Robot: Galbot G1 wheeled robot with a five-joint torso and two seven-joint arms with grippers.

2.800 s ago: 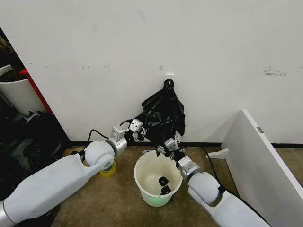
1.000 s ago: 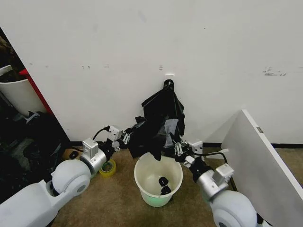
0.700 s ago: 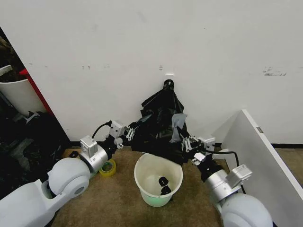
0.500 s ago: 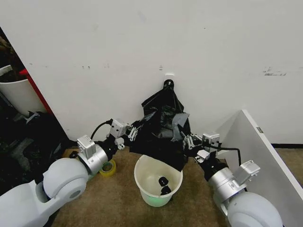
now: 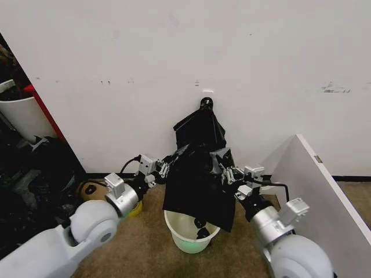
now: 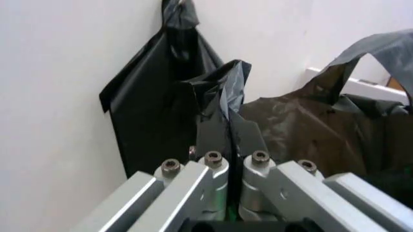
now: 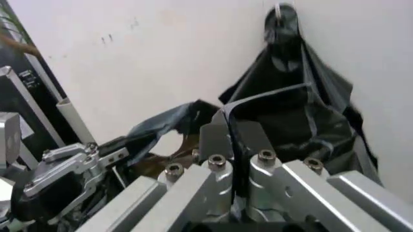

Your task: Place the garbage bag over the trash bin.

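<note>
At the far left edge of the head view stands a larger white tub with red trim (image 5: 20,116), with a heap of dark stuffed sacks (image 5: 32,174) below it. Lower left, the white left arm reaches up toward the frame's centre; beside its wrist a yellow tape roll (image 5: 135,208) peeks out on the brown floor (image 5: 145,249). The left gripper (image 5: 164,169) is pressed together on the left top edge of the thin, glossy black plastic garbage bag (image 5: 197,185); in the left wrist view the same left gripper (image 6: 230,145) pinches a fold of that film between its closed fingers (image 6: 248,137).

In the centre, the garbage bag hangs as a crinkled sheet between the two grippers, draped in front of and over the far rim of the round cream-white plastic trash bin (image 5: 188,234), whose near rim and pale green base show beneath the bag's lower edge. Small dark bits lie inside the bin. Above, a flat black bunch of bags (image 5: 200,124) hangs gathered to a point from a hook on the white wall (image 5: 261,58).

Right of centre, the right gripper (image 5: 227,172) clamps the bag's right top edge; the right wrist view shows the right gripper (image 7: 233,137) closed on black film. At the lower right a white board (image 5: 324,197) leans by the wall.
</note>
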